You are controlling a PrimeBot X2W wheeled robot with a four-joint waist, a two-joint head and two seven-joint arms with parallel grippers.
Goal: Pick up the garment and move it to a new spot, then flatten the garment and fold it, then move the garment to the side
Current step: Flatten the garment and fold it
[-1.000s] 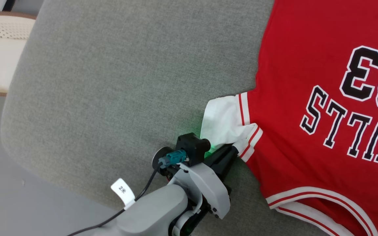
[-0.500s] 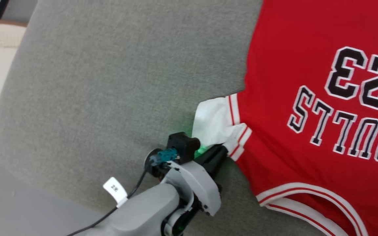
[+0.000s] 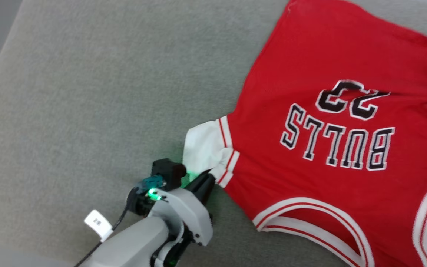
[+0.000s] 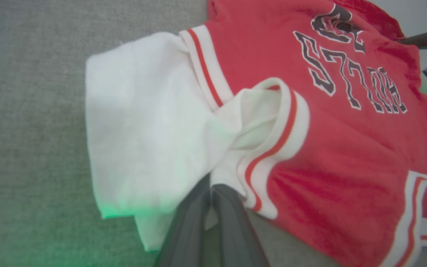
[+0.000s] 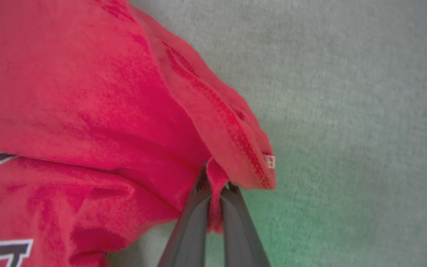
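Bare grey upholstery (image 3: pixel 87 92) lies open left of the garment (image 3: pixel 328 66). Its spread cloth occupies the right side.

A grey cushion (image 3: pixel 87 92) of woven cloth is seen as the support. A red shirt (image 3: pixel 302 193) with white sleeves is laid on its right part, print upward, rumpled near the number.

Head view: high, looking down on grey cushion (image 3: pixel 87 92). Wrist views: very near, low, facing across garment (image 4: pixel 347 148). Shared by all: garment, cushion.
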